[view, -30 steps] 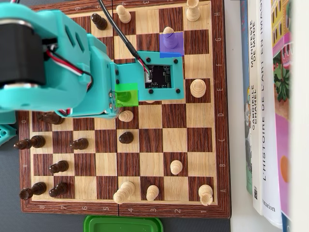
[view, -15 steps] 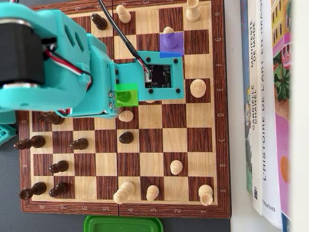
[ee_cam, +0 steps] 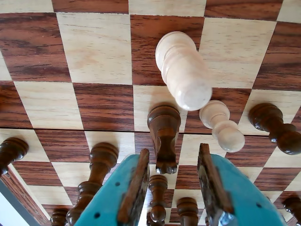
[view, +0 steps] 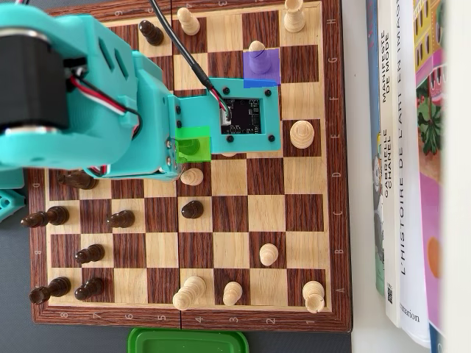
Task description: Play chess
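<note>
Beside chessboard (view: 324, 220), book (view: 412, 220) reads "L'HISTOIRE DE L'ART".

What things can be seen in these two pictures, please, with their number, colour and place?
chessboard: one, brown and cream wood, fills the overhead view.
light pieces: at least nine visible, cream, mostly on the board's right half and lower edge.
dark pieces: at least eight visible, dark brown, mostly on the left side; the arm hides others.
purple patch: one, over a light piece near the top.
green patch: one, bright green, at the arm's edge.
books: several, white and coloured, right of the board.
green lid: one, bottom edge.
arm: one, turquoise, over the upper left.
gripper: one, turquoise, open, above dark pieces.
</note>
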Action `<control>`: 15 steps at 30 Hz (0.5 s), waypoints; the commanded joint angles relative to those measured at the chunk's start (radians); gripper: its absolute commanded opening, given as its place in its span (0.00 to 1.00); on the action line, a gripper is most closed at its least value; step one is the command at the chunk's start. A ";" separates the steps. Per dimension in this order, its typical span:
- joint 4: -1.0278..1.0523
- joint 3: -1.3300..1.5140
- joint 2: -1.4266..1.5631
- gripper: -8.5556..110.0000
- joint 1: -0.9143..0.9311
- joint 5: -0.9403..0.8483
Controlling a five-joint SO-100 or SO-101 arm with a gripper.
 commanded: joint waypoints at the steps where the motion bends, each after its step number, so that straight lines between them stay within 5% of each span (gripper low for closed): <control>1: 0.000 -0.032 -0.005 0.20 -0.002 -0.003; 15: 0.000 -0.041 0.002 0.20 0.000 -0.003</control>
